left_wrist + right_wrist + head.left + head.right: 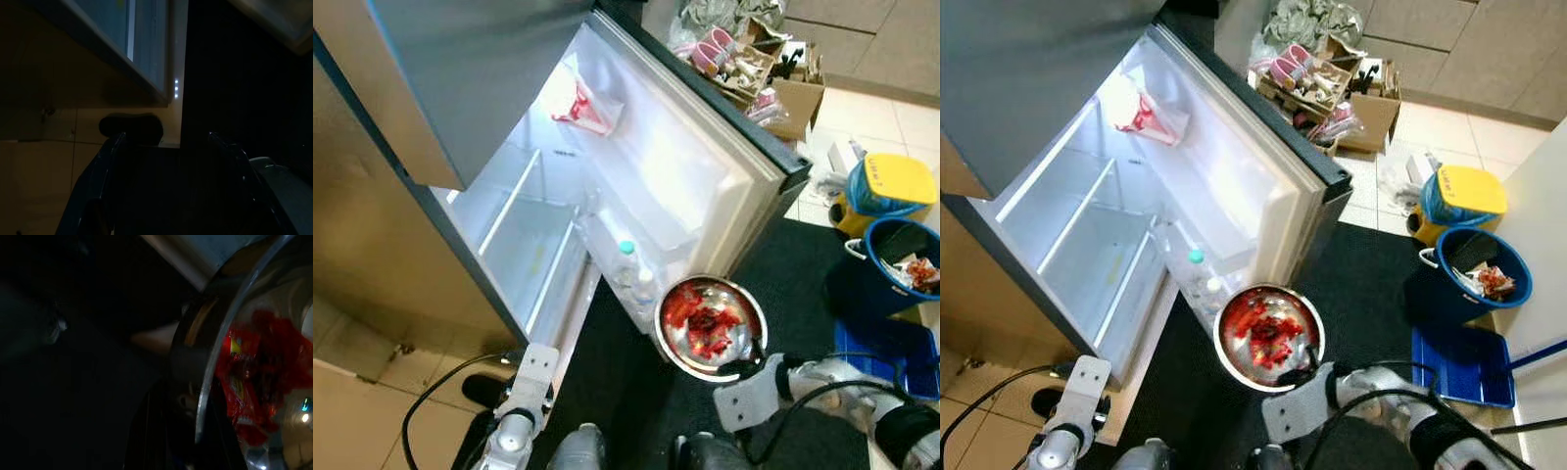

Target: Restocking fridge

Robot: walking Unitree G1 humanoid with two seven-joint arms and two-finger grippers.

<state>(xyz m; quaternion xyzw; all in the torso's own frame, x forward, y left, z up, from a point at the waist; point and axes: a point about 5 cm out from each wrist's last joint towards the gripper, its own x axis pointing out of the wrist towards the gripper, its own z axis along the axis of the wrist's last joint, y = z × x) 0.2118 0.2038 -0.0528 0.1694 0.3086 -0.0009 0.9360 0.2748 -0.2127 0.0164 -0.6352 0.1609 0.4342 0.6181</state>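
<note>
A: So, where is the steel bowl (710, 326) sitting at this moment?

B: It is hanging in the air just in front of the open fridge (538, 211), close to the lower corner of the fridge door (690, 171). The right tool (744, 367) is pinching its near rim, one finger on each side of the metal wall, and the right wrist view is showing the same grip from very close.

A: And what is lying inside the bowl?

B: Red packets (705, 321) are lying in it, heaped in the middle.

A: What is the left tool doing?

B: The left tool (166, 147) is hanging low beside the fridge's bottom edge, with its fingers spread apart and nothing between them. Its wrist view is very dark, but a dark oval thing (131, 128) is lying on the floor near the fridge base.

A: Is something already staying in the fridge?

B: Yes. A white bag with red print (587, 103) is resting on an upper shelf of the fridge door, and two bottles (634, 269) are standing in its lowest shelf, just beside the bowl.

A: And beyond the fridge door?

B: A cardboard box with clutter (773, 73) is standing behind it, and a blue bucket (901, 259) and a yellow-lidded container (891, 186) are standing well apart from it, on the floor.
</note>
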